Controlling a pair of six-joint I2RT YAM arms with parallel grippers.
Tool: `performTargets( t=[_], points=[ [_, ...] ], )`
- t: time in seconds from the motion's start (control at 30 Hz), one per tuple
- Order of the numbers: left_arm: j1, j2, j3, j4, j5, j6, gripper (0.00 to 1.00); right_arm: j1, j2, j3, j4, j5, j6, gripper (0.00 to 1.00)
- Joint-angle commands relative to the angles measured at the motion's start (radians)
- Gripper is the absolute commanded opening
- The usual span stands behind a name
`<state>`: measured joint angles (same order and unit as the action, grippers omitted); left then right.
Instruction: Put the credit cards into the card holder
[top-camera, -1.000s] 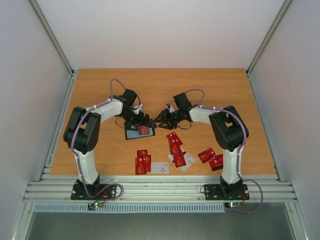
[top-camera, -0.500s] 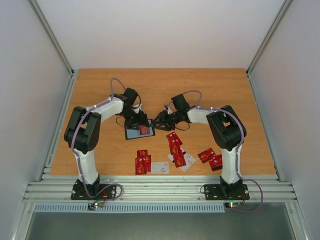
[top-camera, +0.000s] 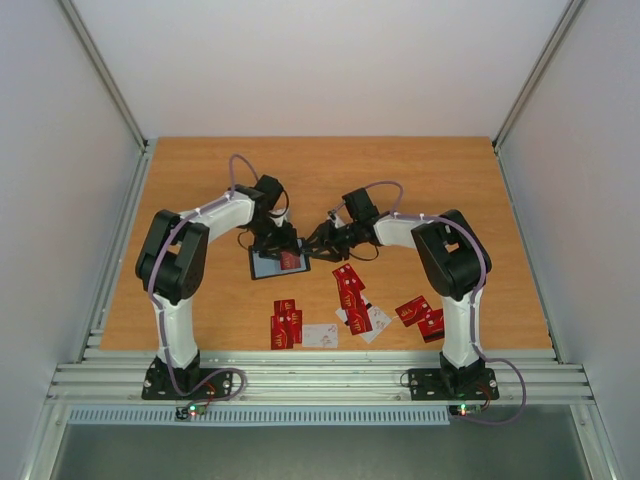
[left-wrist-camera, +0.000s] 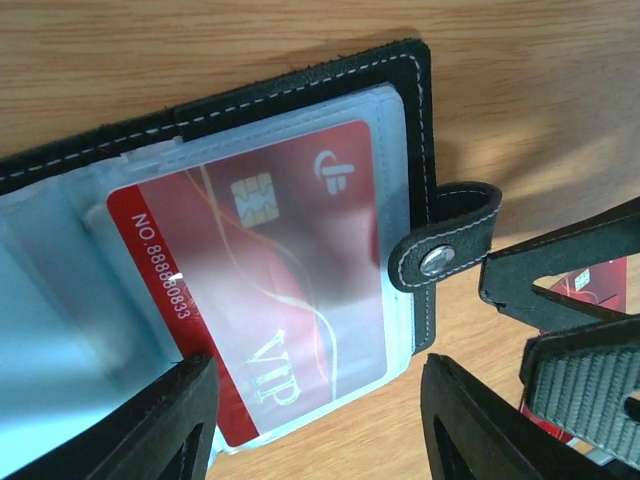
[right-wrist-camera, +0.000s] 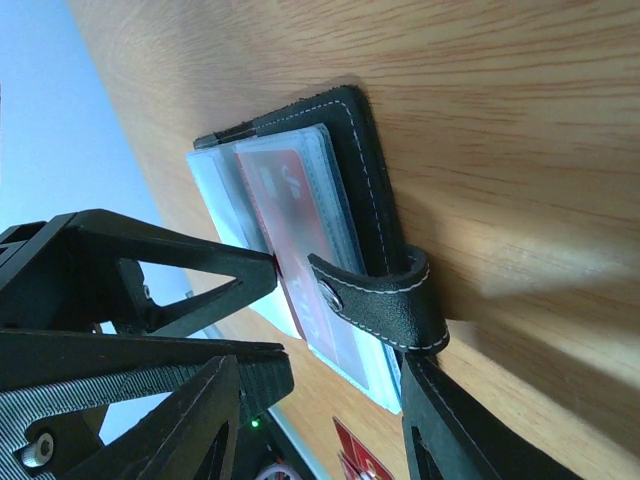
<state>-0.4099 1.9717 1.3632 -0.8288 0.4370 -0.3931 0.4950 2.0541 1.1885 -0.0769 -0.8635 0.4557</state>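
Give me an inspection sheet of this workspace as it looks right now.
Surface: wooden table, no damage seen.
Job's things: holder lies open, one red card in its clear pocket; loose cards in clusters nearer the bases.
Clutter: nothing seen.
Grippers: left gripper open over the pocketed card; right gripper open at the snap tab.
Cables: purple cables along both arms, no snags seen.
Surroundings: white walls, metal rails.

Bare table (top-camera: 330, 170) (apparently) beyond card holder (top-camera: 270, 268)
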Motion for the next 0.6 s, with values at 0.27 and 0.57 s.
performTargets(
  t=[0.27,0.57],
  points=[
    [-0.004,-0.026,0.022,-0.061,-0.12,-0.005,0.57,0.006,0.033,0.046,-0.022,-0.026,-0.025,0.46],
    [-0.006,0.016,0.012,0.014,-0.045,-0.03,0.56,0.007,0.03,0.054,-0.058,-0.036,-0.053,0.46]
  ],
)
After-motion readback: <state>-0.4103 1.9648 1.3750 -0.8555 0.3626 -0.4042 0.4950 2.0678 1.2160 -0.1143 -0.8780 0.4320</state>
